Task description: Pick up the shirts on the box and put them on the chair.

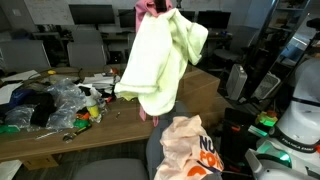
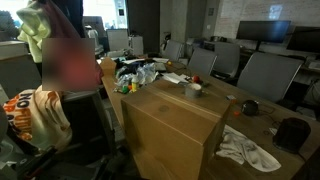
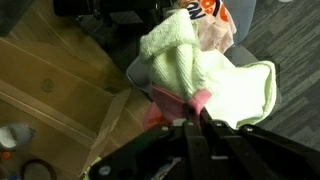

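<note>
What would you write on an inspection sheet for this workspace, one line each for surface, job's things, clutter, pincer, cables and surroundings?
surface: wooden table, partly covered.
job's things: yellow-green shirt and pink shirt hang from the pincer; cream-peach shirt lies on the chair; box has a bare top.
clutter: plastic bags and small colourful items on the table; white cloth near the box.
pincer: pincer shut on the yellow-green shirt and pink shirt.
cables: on the table near the black speaker.
surroundings: office chairs and monitors behind.
</note>
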Motion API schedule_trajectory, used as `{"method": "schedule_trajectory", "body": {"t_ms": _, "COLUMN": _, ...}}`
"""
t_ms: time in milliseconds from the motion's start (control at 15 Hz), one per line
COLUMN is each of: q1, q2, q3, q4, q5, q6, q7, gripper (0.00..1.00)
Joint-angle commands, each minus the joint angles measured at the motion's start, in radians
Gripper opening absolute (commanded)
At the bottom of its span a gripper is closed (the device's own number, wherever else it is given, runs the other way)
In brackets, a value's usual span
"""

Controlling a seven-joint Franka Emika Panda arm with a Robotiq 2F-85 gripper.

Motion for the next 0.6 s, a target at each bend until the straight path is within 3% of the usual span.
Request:
{"method": "schedule_trajectory", "body": {"t_ms": 0, "q1": -0.026, "q2": -0.088, "q3": -0.022, "q4": -0.098, "q5": 0.033, "q6": 0.030, "q7": -0.033, "gripper": 0.02}}
{"method": "schedule_trajectory", "body": {"t_ms": 533, "q1": -0.040, "q2": -0.236, "q3": -0.079, "q4": -0.335, "q5": 0.080, "q6": 0.088, "q7": -0.045, "gripper": 0.02}}
